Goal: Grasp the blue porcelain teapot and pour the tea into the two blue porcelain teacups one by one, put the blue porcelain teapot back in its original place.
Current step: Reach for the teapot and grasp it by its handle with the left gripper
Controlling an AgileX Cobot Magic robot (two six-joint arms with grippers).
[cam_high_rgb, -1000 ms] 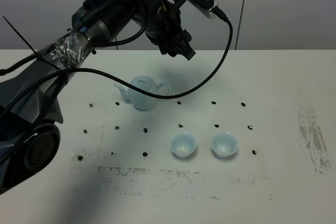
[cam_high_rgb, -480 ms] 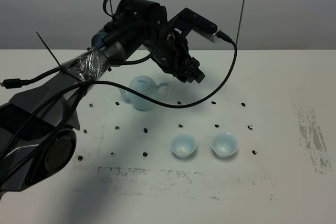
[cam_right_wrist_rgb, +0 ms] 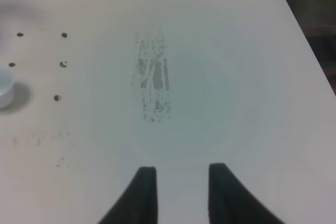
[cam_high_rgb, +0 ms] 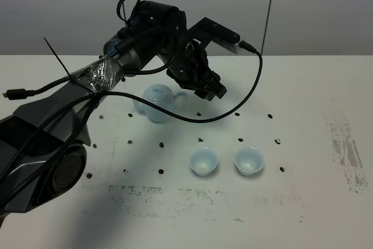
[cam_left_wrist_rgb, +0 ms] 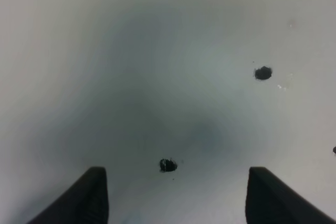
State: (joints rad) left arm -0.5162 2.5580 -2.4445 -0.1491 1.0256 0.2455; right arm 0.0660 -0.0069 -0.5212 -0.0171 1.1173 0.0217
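Observation:
The blue porcelain teapot [cam_high_rgb: 154, 100] stands on the white table, spout to the left and handle to the right, partly crossed by a black cable. My left gripper [cam_high_rgb: 210, 89] hovers just right of its handle and holds nothing. The left wrist view shows its fingers [cam_left_wrist_rgb: 90, 199] wide apart over bare table, gripper [cam_left_wrist_rgb: 178, 203] open. The two blue porcelain teacups [cam_high_rgb: 203, 161] [cam_high_rgb: 249, 161] sit side by side nearer the front. My right gripper [cam_right_wrist_rgb: 181, 198] is open over the table's right part, with one cup's edge [cam_right_wrist_rgb: 3, 88] far off to the side.
The white table [cam_high_rgb: 303, 86] carries rows of black dot marks and scuffed grey patches along the front [cam_high_rgb: 204, 197] and at the right [cam_high_rgb: 345, 150]. A black cable [cam_high_rgb: 247, 94] loops from the left wrist over the teapot. The table's right edge [cam_right_wrist_rgb: 307, 40] shows in the right wrist view.
My left arm has swung down and to the right, bringing the open gripper from above and behind the teapot to beside its handle. Teapot and cups have not moved.

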